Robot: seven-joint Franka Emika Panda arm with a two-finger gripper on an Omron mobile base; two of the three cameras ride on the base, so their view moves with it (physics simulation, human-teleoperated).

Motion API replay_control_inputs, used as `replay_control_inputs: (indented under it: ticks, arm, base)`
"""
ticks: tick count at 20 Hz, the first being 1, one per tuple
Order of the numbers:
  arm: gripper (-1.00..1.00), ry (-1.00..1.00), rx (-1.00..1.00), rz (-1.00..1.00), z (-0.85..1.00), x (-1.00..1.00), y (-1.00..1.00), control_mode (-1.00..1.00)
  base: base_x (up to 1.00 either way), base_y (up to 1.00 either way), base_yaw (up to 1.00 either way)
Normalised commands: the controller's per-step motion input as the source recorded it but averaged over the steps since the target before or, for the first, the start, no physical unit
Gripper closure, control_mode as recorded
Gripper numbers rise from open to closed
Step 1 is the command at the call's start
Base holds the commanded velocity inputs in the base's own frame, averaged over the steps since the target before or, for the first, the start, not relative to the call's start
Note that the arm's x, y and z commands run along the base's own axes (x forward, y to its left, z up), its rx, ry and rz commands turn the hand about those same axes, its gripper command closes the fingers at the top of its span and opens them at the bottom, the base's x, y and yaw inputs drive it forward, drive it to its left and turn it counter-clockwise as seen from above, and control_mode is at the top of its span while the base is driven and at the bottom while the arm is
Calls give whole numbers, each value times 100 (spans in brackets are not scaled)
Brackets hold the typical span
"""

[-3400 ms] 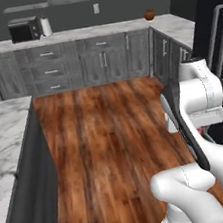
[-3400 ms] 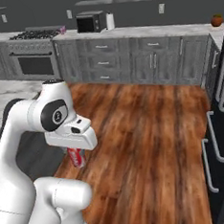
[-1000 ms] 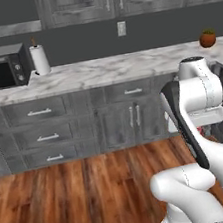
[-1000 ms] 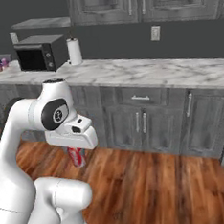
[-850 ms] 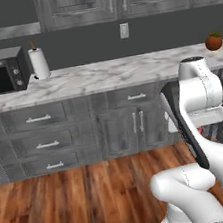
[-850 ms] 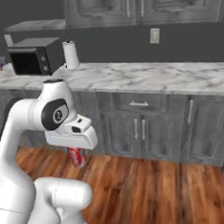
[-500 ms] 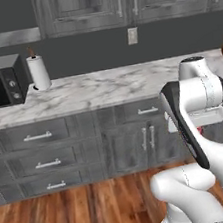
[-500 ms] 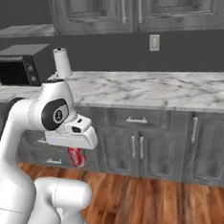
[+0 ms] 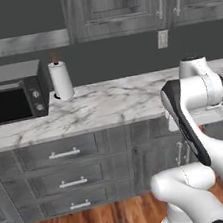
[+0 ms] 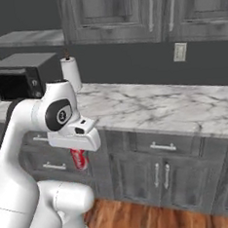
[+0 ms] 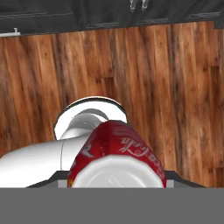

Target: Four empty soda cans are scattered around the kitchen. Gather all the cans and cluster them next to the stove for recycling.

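The gripper (image 10: 79, 160) pinches a red soda can (image 11: 116, 153) between its jaws; white script runs along it, seemingly Coca-Cola style, unreadable.

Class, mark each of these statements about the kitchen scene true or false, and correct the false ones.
1. The gripper holds a red soda can. True.
2. The paper-towel roll stands right of the microwave. True.
3. The can rests on the counter. False: it hangs in the gripper, in front of the drawers.
4. The floor is white tile. False: it is wood planks.
5. The microwave door is open. False: it is closed.
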Motion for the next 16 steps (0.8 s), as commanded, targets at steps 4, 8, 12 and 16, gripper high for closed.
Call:
replay_control_inputs:
  ticks: [4,8,12,16]
  arm:
    - [100,0,0,0,0,0,0,100]
    - [100,0,0,0,0,0,0,100]
    - [100,0,0,0,0,0,0,100]
    - [100,0,0,0,0,0,0,100]
  base:
    - [36,100,0]
    - [36,100,0]
    - [30,100,0]
    - [21,100,0]
